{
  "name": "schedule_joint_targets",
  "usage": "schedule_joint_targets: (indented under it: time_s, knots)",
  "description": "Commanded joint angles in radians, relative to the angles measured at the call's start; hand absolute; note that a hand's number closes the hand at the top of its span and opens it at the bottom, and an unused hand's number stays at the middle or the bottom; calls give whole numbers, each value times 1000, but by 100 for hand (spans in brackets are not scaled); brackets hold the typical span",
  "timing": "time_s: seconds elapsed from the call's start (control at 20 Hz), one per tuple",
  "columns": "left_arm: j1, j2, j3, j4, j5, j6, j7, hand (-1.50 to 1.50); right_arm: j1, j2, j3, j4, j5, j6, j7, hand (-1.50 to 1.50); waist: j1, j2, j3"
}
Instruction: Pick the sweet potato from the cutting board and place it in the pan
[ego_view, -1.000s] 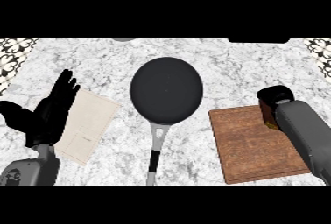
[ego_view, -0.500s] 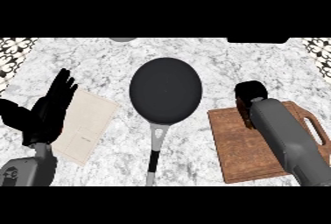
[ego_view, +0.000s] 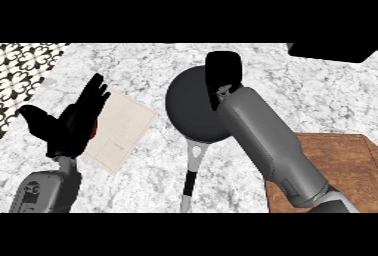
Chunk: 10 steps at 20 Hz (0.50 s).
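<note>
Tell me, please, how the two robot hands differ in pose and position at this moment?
The left robot hand is open, fingers straight and pointing up, over the cloth at the view's left. The right robot hand is over the pan, its fingers pointing down, so whether it holds anything cannot be seen. The left forearm stays low, while the right forearm stretches far across the counter. Both hands are black on grey forearms.

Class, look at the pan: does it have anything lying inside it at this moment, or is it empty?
Cannot tell fully. The visible part of the pan is bare dark surface, but the right hand and forearm cover its right side; no sweet potato shows.
</note>
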Motion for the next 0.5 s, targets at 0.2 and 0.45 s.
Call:
schedule_joint_targets:
  time_s: [0.2, 0.45]
  knots:
    - [-67, -34, -46, 28, -23, 4, 3, 0, -268, 26, 188, -113, 4, -82, 441, 150, 58, 11, -4]
    - [-84, 1, -16, 46, -9, -21, 0, 0, -348, 27, 258, -110, -83, -100, 619, 150, 54, 22, -4]
